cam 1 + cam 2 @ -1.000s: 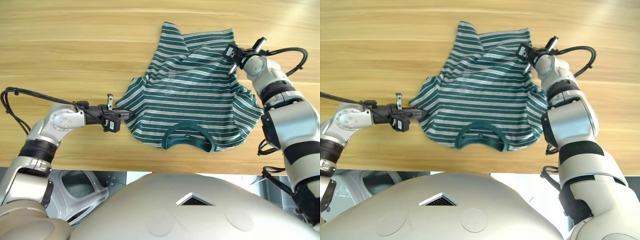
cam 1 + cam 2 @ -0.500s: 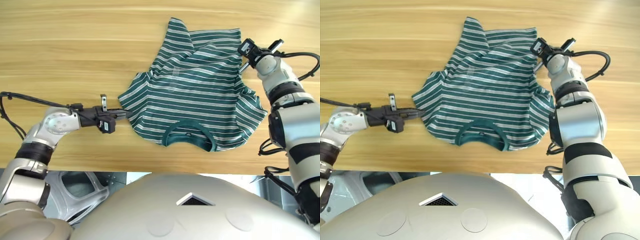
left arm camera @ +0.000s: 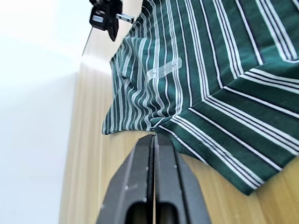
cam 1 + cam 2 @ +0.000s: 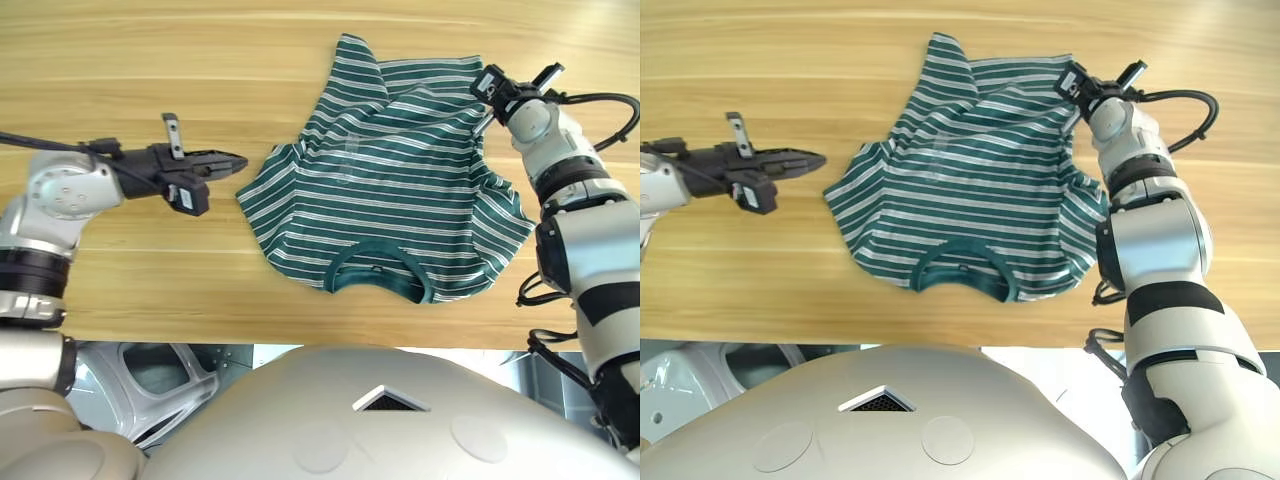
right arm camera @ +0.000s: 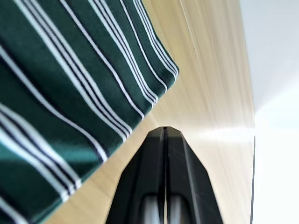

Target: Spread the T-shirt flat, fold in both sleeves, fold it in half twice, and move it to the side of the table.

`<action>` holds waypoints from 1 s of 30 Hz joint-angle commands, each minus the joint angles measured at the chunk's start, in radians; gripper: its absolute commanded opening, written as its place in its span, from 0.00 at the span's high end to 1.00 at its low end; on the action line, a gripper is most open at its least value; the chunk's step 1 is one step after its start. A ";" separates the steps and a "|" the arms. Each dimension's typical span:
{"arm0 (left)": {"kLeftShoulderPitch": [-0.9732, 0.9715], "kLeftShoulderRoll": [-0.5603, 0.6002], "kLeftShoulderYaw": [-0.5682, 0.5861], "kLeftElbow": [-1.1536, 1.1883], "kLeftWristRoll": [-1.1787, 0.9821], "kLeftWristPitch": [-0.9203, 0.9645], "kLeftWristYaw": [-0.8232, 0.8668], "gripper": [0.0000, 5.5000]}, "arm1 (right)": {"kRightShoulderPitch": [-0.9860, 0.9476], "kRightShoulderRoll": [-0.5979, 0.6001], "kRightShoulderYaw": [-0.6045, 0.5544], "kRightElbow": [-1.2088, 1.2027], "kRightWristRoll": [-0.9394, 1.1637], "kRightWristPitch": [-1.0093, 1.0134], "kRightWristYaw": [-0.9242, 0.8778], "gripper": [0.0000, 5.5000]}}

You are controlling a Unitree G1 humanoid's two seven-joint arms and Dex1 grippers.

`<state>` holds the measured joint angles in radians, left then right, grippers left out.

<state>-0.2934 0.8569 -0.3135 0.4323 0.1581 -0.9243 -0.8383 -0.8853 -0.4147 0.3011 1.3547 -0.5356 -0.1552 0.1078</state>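
The green T-shirt (image 4: 380, 190) with white stripes lies rumpled on the wooden table (image 4: 120, 60), collar (image 4: 378, 268) toward me and hem at the far side. My left gripper (image 4: 236, 161) is shut and holds nothing. It hovers a short way left of the shirt's left sleeve (image 4: 262, 190), pointing at it; the shut fingertips (image 3: 153, 138) stop just short of the sleeve edge. My right gripper (image 4: 483, 83) is shut and holds nothing, at the far right corner of the hem (image 5: 163, 74), its tips just off the cloth.
Bare wood stretches left of the shirt and along the far side. The table's near edge (image 4: 150, 338) runs just below the collar. The right arm's cable (image 4: 610, 100) loops over the table at the right.
My left gripper has drawn away from the left sleeve, moving left and toward the far side. The sleeve stays on the table. The right gripper has barely shifted.
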 commanded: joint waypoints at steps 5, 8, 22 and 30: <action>-0.099 -0.176 -0.199 0.363 0.227 -0.034 -0.018 0.99 | -0.092 0.077 0.059 -0.027 -0.033 -0.053 -0.011 1.00; -0.092 -0.181 -0.242 0.429 0.274 -0.056 -0.002 0.99 | -0.108 0.126 0.088 -0.024 -0.050 -0.053 -0.001 1.00; 0.124 0.026 -0.281 -0.027 0.232 -0.012 -0.043 0.99 | -0.114 0.328 0.158 -0.078 -0.046 -0.179 0.221 1.00; 0.159 0.047 -0.265 -0.215 0.173 0.109 -0.098 0.99 | -0.031 0.369 0.225 -0.025 -0.092 -0.125 0.197 1.00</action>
<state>-0.1714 0.8927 -0.5433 0.2144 0.2781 -0.8572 -0.8837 -0.9393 -0.0489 0.5176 1.3128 -0.6137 -0.3019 0.3107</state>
